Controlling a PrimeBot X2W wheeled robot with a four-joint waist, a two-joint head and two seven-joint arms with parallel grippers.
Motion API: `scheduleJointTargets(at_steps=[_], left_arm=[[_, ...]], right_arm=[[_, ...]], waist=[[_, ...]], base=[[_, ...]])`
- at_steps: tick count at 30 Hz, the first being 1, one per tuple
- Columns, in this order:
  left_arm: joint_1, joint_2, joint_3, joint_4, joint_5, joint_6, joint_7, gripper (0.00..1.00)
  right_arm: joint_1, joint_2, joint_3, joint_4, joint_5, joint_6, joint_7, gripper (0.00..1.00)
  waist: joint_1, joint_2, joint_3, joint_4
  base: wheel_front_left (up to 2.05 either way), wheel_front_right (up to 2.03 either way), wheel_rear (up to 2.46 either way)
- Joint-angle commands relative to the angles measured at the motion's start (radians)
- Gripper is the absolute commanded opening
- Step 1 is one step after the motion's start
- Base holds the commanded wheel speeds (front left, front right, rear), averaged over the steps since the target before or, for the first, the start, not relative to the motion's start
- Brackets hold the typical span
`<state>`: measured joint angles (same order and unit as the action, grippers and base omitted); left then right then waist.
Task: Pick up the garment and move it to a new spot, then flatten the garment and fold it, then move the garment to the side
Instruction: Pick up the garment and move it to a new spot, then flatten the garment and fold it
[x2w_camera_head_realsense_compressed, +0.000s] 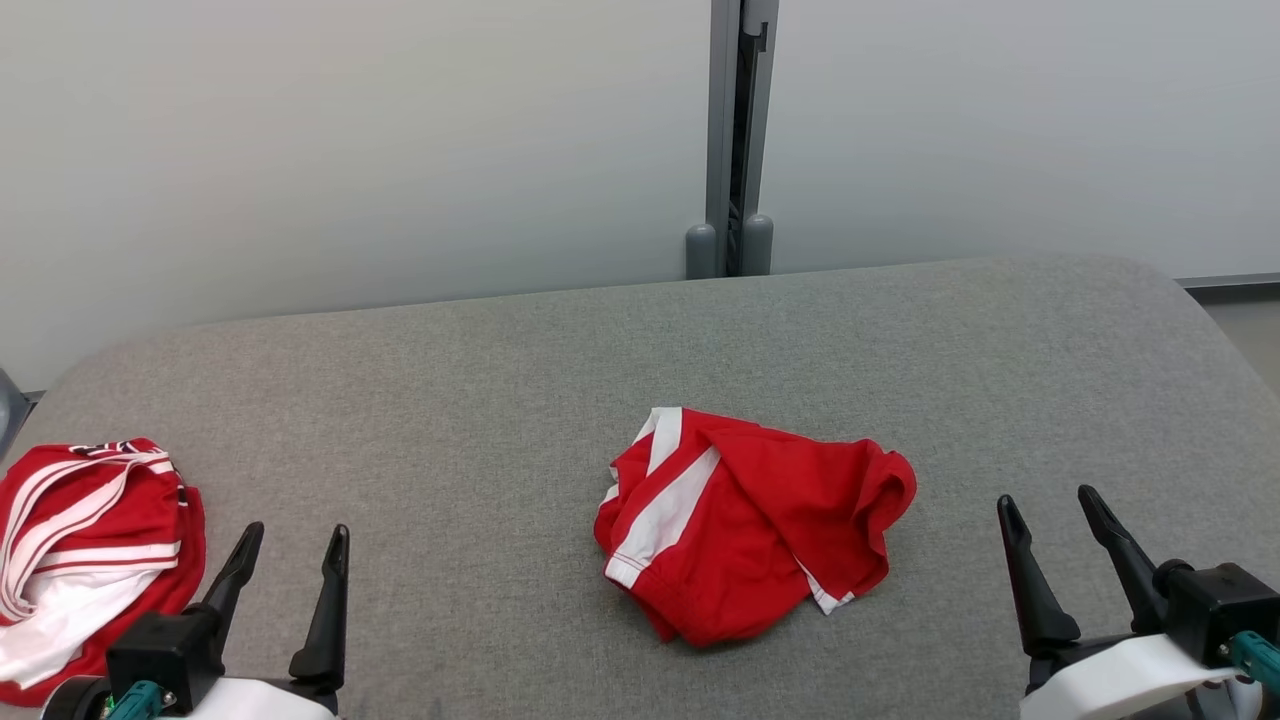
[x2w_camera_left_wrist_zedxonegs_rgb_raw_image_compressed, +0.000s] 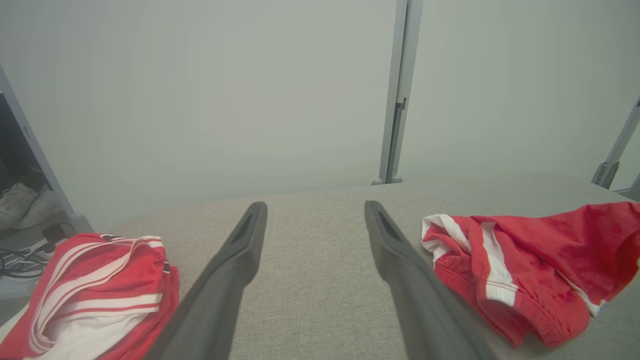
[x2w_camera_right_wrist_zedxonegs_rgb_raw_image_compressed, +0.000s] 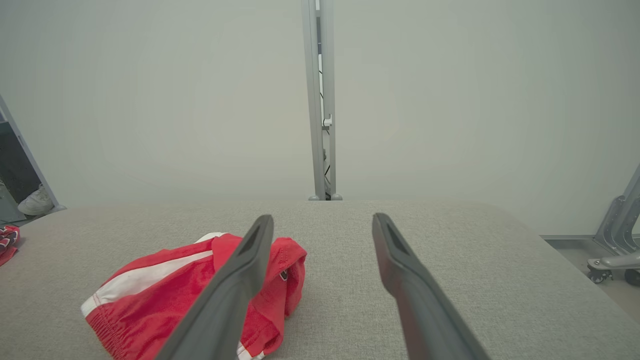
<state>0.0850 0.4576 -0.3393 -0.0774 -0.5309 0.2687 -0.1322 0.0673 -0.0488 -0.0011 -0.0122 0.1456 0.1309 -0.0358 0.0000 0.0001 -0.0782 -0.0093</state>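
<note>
While left end effector & right end effector sit released, red garment crumpled ctr table, striped garment far left.

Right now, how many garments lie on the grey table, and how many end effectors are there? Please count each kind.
Garments: 2, the crumpled red garment in the middle and the striped red and white garment at the left edge
End effectors: 2, the left end effector and the right end effector, both open
Total: 4
</note>
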Motion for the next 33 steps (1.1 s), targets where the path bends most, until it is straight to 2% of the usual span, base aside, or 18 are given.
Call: scheduleJointTargets(at_steps=[1, 15, 21, 27, 33], left_arm=[[0.010, 0.007, 0.003, -0.003, -0.005, 0.007, 0.003, 1.00], [0.004, 0.009, -0.002, -0.010, -0.008, 0.021, 0.014, 1.00], [-0.019, 0.004, -0.011, -0.013, -0.002, 0.017, 0.014, 1.00], [-0.055, -0.011, -0.029, -0.003, 0.004, 0.002, 0.006, 1.00], [-0.118, -0.030, -0.045, 0.026, 0.002, -0.030, -0.017, 1.00]], right_arm=[[0.005, -0.005, -0.005, -0.005, 0.000, 0.000, 0.004, 1.00], [-0.002, -0.004, 0.008, -0.006, -0.005, 0.000, 0.007, 1.00], [-0.021, -0.022, 0.105, 0.017, -0.045, 0.000, 0.040, 1.00], [-0.057, -0.058, 0.225, 0.091, -0.040, 0.000, 0.083, 1.00], [-0.133, -0.079, 0.257, 0.212, -0.035, 0.000, 0.086, 1.00]], waist=[[0.0000, -0.0001, 0.001, -0.001], [0.0000, -0.0001, 0.003, 0.003], [0.0000, -0.0001, 0.026, 0.020], [0.0000, -0.0001, 0.071, 0.058], [0.0000, -0.0001, 0.166, 0.102]], base=[[0.00, 0.00, 0.00], [0.00, 0.00, 0.00], [0.00, 0.00, 0.00], [0.00, 0.00, 0.00], [0.00, 0.00, 0.00]])
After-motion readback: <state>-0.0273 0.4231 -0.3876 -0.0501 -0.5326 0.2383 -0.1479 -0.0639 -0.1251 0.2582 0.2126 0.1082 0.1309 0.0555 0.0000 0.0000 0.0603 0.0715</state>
